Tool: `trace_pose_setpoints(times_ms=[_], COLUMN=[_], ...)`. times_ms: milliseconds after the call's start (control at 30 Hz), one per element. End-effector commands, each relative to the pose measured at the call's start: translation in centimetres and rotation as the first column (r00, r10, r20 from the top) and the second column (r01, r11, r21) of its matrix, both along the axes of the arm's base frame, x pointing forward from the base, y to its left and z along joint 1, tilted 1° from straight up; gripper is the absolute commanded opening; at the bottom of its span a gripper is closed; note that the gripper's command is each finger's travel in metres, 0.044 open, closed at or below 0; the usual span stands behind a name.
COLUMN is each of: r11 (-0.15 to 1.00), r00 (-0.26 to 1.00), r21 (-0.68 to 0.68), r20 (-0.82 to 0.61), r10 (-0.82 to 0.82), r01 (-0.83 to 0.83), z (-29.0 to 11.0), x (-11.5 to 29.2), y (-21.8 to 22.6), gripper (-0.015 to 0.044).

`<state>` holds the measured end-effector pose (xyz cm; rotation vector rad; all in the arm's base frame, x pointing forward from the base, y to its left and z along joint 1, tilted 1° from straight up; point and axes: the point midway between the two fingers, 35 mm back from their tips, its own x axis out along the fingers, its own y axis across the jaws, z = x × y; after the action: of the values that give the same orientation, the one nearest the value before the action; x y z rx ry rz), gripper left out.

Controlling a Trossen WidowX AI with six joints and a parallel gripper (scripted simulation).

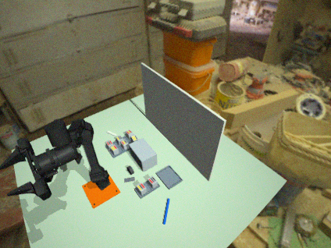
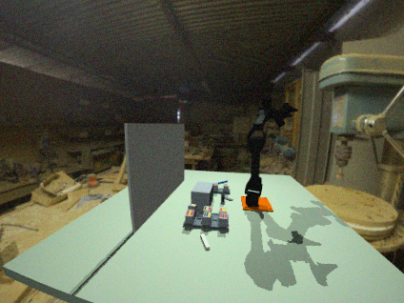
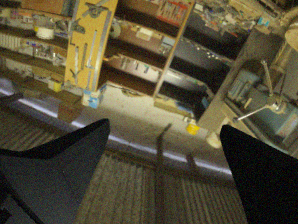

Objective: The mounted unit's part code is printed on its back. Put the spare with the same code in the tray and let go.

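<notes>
The black two-fingered hand [image 1: 8,177] is held high above the pale green table [image 1: 218,203], spread wide and grasping nothing. The wrist view shows only shelving and ceiling between its 2 dark fingers, so it points away from the work. I judge this a parked, raised pose: the code on the mounted unit's back has yet to be read.

The grey box-shaped mounted unit [image 1: 143,154] sits well below and ahead of the hand, beyond the arm's orange base plate [image 1: 101,191]. One broad face turns toward the tall grey upright panel [image 1: 181,117] behind it; which face is the back, and any printing, I cannot tell.

The small grey spares with red and yellow labels form 2 groups: 3 [image 1: 121,143] beside the unit's far end, and 2 [image 1: 147,186] beside its near end, closer to the base plate. Their short blocky bodies stand in grey holders, in rows roughly across the unit's long axis. Which spare matches is not legible.

The flat grey tray [image 1: 169,176] lies just beside the 2 nearer spares, holding nothing.
</notes>
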<state>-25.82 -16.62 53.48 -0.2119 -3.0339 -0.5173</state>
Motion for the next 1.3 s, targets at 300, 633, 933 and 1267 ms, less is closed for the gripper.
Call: trace_pose_setpoints(times_ms=[300,633,933,1267], r11=[0.98,0.54,-0.102,-0.582], r00=[0.992,0.821,0.546,0.199], r21=[0.153,0.664,0.882,0.805], r20=[0.037,0.208,0.372,0.555], r10=[0.122,0.531,0.751,0.808], r01=[-0.126,-0.517,-0.459,0.116], z=[-0.8,-4.8,-9.3,-15.3], x=[1.1,10.1,22.7,38.9], y=[-3.6,-15.9,-22.3,-22.2], gripper=[0.044,0.044,0.044,0.044])
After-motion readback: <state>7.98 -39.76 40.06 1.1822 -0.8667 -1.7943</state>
